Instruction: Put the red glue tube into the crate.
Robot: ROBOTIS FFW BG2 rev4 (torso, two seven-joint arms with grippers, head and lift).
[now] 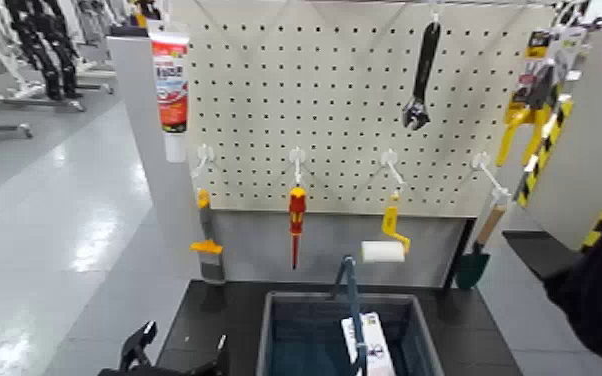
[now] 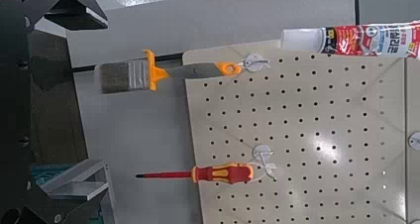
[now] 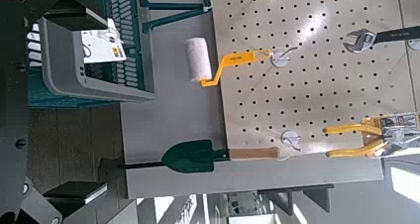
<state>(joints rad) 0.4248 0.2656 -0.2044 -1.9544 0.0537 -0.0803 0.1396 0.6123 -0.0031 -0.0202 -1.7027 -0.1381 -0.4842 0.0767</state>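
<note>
Our left claw [image 1: 137, 345] sits low at the near left corner of the dark surface [image 1: 210, 310], its black fingers standing apart around nothing, so we read it as wide and empty. Of our right arm, only the dark bulk fills the right edge of the head view, parked, and the claw is open.

The red glue tube [image 1: 171, 88] hangs high at the upper left corner of the pegboard [image 1: 365, 100], cap downward, well above the left claw. In the left wrist view the red glue tube [image 2: 352, 39] lies right along the board's outer edge, apart from the orange-handled brush [image 2: 129, 77] and the red-and-yellow screwdriver [image 2: 203, 172].

The crate [image 1: 270, 335] stands on the surface directly below the board, just to the right of the left claw, its handle bar crossing the middle and a white box [image 1: 370, 345] already inside.

We judge the step in hand to be the reach: we should raise the left arm and close on the tube's body across its width, below the crimped end, then lift it off whatever holds it before drawing away.

There is open room to the left of the board, beside the grey post [image 1: 150, 130], so approaching from that side seems safest. The brush hangs below the tube and could be knocked on the way down. For the drop, the crate's left half, clear of the handle bar and the box, looks roomiest.
</note>
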